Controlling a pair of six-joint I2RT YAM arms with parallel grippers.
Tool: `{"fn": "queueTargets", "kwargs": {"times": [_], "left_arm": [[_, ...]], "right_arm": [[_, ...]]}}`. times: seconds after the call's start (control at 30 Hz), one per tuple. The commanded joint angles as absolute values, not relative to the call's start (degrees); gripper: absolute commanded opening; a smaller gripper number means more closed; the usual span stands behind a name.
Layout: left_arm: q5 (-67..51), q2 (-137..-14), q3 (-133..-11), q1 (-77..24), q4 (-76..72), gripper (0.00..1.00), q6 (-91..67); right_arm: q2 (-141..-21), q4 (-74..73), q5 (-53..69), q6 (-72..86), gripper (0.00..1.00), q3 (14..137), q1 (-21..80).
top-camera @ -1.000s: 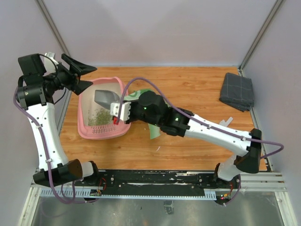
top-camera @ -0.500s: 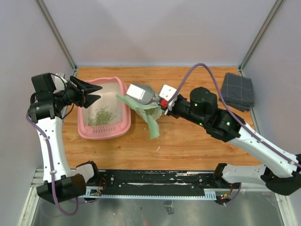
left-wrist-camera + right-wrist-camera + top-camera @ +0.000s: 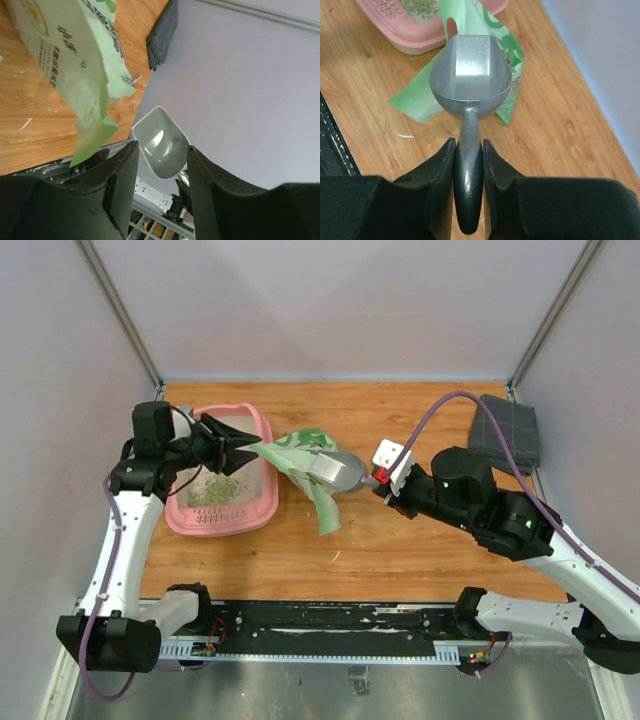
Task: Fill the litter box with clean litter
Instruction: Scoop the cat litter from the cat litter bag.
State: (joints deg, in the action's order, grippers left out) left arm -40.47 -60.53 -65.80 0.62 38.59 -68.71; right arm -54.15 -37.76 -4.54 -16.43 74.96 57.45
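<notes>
The pink litter box [image 3: 214, 525] sits at the left of the table, with a thin patch of green clean litter [image 3: 210, 490] inside. My left gripper [image 3: 252, 449] hovers over the box's right side, open, nothing between its fingers, its tips just short of the light green bag [image 3: 297, 462]. In its own view the bag [image 3: 75, 65] hangs up left of the left gripper [image 3: 162, 148]. My right gripper [image 3: 468, 145] is shut on the handle of the grey metal scoop [image 3: 470, 75], whose empty bowl is held over the bag [image 3: 506, 47]. The box's corner [image 3: 415, 42] shows behind it.
A grey folded cloth [image 3: 505, 433] lies at the back right corner. A small pale fleck [image 3: 335, 556] lies on the wood in front of the bag. Enclosure walls stand on three sides.
The right arm drew the scoop out of the litter box and rightward, to over the bag. The left arm swung right across the box toward the bag, its jaws narrowing.
</notes>
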Motion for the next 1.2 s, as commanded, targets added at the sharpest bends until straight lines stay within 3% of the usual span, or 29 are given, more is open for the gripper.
{"fn": "queueTargets", "kwargs": {"times": [0.0, 0.47, 0.63, 0.9, 1.17], "left_arm": [[-38.1, -62.9, -64.7, -3.9, 28.7, 0.49, -73.8], [-36.6, -67.8, -62.9, -6.2, 27.8, 0.49, -70.7], [-37.4, -68.4, -61.8, -6.2, 27.8, 0.56, -69.9], [-38.2, -67.0, -60.7, -6.2, 29.4, 0.57, -68.8], [-36.5, -66.4, -66.4, -6.2, 37.7, 0.64, -64.0]], "right_arm": [[-51.9, -41.8, -5.1, -12.0, 0.01, 73.3, 56.8], [-58.0, -42.7, -7.3, -11.0, 0.01, 74.7, 56.8], [-60.4, -41.5, -8.9, -10.5, 0.01, 75.9, 56.8], [-63.5, -41.8, -11.3, -12.2, 0.01, 79.1, 56.8], [-69.8, -44.8, -13.4, -14.7, 0.01, 83.3, 56.9]]}}
